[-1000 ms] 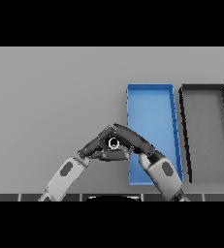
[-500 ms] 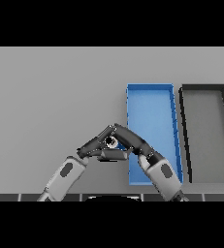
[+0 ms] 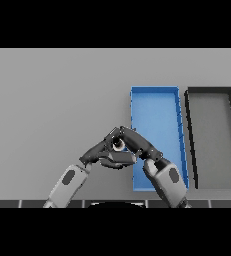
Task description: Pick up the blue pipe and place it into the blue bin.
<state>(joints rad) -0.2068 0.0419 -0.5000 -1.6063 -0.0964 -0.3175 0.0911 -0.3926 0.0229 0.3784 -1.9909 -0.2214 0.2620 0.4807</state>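
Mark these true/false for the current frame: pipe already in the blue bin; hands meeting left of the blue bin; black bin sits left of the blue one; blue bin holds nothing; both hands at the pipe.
1. The pipe is already in the blue bin. False: it sits between the two hands, just left of the bin's left wall.
2. The hands meet left of the blue bin. True: the left hand and right hand come together at the bin's left edge.
3. The black bin sits left of the blue one. False: it is to its right.
4. The blue bin holds nothing. True, as far as its visible floor shows.
5. Both hands are at the pipe. True.
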